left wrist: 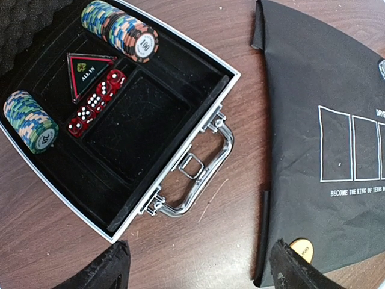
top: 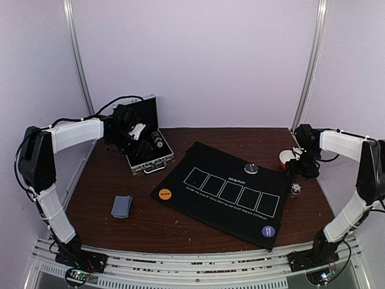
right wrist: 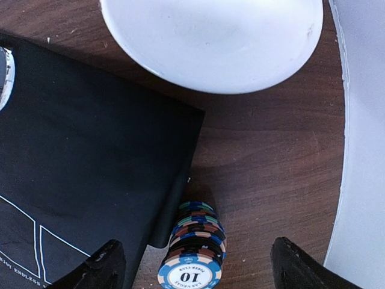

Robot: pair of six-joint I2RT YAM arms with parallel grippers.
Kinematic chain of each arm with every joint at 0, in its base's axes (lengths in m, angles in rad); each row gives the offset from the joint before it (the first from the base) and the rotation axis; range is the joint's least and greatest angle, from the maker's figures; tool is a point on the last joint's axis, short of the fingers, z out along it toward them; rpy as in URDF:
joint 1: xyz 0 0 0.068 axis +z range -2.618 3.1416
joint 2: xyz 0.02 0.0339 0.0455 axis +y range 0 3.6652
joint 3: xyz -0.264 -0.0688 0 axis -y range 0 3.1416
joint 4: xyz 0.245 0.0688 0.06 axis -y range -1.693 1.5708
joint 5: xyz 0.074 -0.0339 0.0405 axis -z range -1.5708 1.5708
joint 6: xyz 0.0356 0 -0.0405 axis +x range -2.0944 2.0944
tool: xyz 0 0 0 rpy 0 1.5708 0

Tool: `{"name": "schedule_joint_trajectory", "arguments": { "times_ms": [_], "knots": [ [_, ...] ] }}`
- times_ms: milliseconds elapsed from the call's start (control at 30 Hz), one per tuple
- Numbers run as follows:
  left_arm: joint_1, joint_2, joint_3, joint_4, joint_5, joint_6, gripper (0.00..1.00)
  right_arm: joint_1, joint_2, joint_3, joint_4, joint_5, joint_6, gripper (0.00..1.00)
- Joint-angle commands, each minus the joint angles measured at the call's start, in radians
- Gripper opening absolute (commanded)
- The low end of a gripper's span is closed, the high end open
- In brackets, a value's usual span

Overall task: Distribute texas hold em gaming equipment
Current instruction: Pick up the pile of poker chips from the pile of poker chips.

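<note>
So, stack (right wrist: pixel 194 247): short pile of chips standing on the table (right wrist: pixel 271 180), just beside the mat (right wrist: pixel 90 150) and near the bowl (right wrist: pixel 210 36).
Rolls (left wrist: pixel 120 27): two more lie in the case (left wrist: pixel 198 78).
Right gripper (right wrist: pixel 192 268): wide open, a finger on each side of the stack, neither touching it.
Left gripper (left wrist: pixel 201 268): spread too, nothing in it, hovering by the case.
Handling: I'd guess the chips are hard and slick, and a loose pile shears apart, so squeeze it low and square.
Cards (top: pixel 121 206): light, thin, fiddly; they sit left of the mat.
Views: only the top camera shows the cards and the purple button (top: pixel 268 231); only the left wrist shows the dice (left wrist: pixel 96 102).
</note>
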Motion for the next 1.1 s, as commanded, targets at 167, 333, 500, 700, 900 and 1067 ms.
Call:
{"name": "schedule_joint_trajectory", "arguments": {
  "times_ms": [167,333,500,700,900,1067],
  "knots": [
    [0.004,-0.027,-0.034,0.051,0.005,0.028,0.83,-0.004,0.03,-0.042,-0.006,-0.002,0.045,0.88],
    [0.004,-0.036,-0.04,0.051,-0.002,0.034,0.83,-0.004,0.078,-0.039,-0.02,-0.027,0.057,0.77],
    [0.004,-0.05,-0.049,0.051,-0.01,0.043,0.83,-0.004,0.08,-0.045,-0.025,-0.014,0.073,0.68],
    [0.004,-0.059,-0.051,0.051,-0.011,0.047,0.84,-0.004,0.075,-0.044,-0.029,0.007,0.083,0.61],
    [0.005,-0.079,-0.055,0.051,-0.032,0.063,0.84,-0.003,0.082,-0.046,-0.033,0.017,0.093,0.59],
    [0.004,-0.094,-0.059,0.05,-0.032,0.068,0.84,-0.004,0.094,-0.047,-0.035,0.013,0.095,0.55]
  ]
}}
